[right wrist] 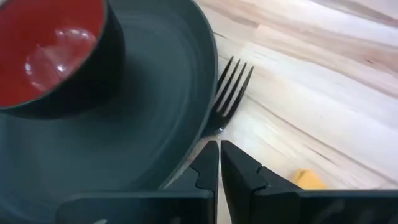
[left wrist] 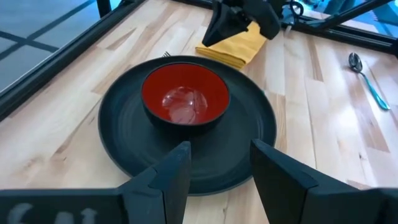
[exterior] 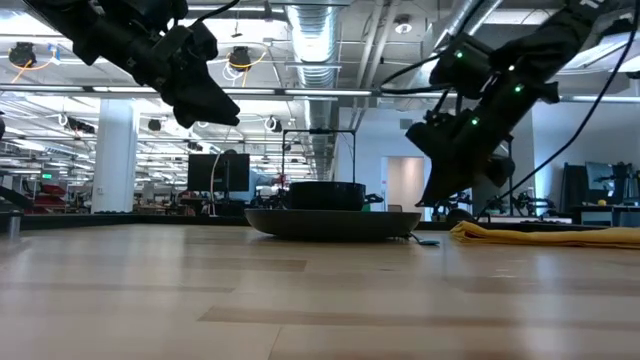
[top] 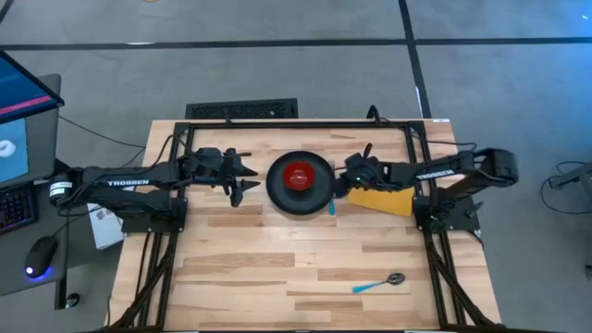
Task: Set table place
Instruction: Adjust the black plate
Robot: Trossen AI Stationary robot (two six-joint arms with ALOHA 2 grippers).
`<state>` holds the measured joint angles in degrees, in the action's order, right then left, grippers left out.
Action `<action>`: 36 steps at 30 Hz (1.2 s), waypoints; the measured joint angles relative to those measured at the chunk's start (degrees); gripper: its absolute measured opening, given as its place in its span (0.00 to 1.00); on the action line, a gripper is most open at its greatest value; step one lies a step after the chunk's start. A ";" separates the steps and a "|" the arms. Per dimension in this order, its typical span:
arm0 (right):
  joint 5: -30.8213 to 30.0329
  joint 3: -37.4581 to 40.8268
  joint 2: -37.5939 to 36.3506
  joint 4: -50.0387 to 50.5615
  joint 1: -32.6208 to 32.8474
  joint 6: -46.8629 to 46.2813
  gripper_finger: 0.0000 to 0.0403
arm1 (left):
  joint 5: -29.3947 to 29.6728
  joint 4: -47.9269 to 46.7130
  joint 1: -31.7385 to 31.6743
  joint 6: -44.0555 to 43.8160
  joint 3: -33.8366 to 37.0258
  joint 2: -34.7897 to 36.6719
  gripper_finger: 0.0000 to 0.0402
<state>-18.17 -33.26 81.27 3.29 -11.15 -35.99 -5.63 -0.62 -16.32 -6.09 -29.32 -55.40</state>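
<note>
High view had the round black plate [top: 301, 187] w/ the small red bowl [top: 299, 176] sitting in it, about mid-table on the light-wood butcher-block table [top: 277, 268]. Right gripper [top: 354, 173] was just off the plate's right rim, over the near end of the yellow rectangular napkin [top: 384, 200]. Blue-handled metal fork [right wrist: 231, 87] lay btw the plate rim and the napkin, tines right beside the rim and partly tucked under it in the right wrist view; its handle showed as a blue sliver [top: 332, 205] by the plate's lower right edge.

Key relation imo: fork's long axis ran roughly along the plate's right side, and it sat directly ahead of the right gripper [right wrist: 219, 163], whose jaws were pinched together w/ nothing btw them. So the fork looked already placed.

What's left is the blue-handled metal spoon [top: 379, 282], well apart from everything, near the front edge toward the right side, bowl end pointing right, handle angled left and slightly forward. Right arm's clearly nearer to it.

Left gripper [left wrist: 219, 163] hovered just left of the plate, jaws spread, empty, pointing at the bowl. Prob just waiting.
</note>
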 joint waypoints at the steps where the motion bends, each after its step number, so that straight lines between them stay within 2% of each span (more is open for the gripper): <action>1: 0.14 -0.38 0.69 0.01 -0.07 0.00 0.10 | -0.02 -0.03 0.00 0.25 0.00 0.00 0.39; 9: 0.45 -3.88 5.66 2.88 -0.14 -0.02 0.05 | -0.17 -0.18 0.00 0.48 0.00 0.00 0.39; 18: 4.04 -6.45 9.22 3.20 0.24 -0.06 0.10 | -0.35 -1.38 0.18 0.46 0.00 0.00 0.39; 27: 5.11 -8.40 9.96 2.68 1.37 0.45 0.06 | -0.11 -2.21 0.20 0.41 0.00 0.00 0.39; 36: 4.86 -8.48 9.91 1.97 2.44 0.49 0.09 | -0.07 -2.54 0.20 0.44 0.00 0.00 0.39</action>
<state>-13.31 -41.74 91.18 5.26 -8.71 -35.50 -5.70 -3.16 -16.12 -5.65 -29.32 -55.40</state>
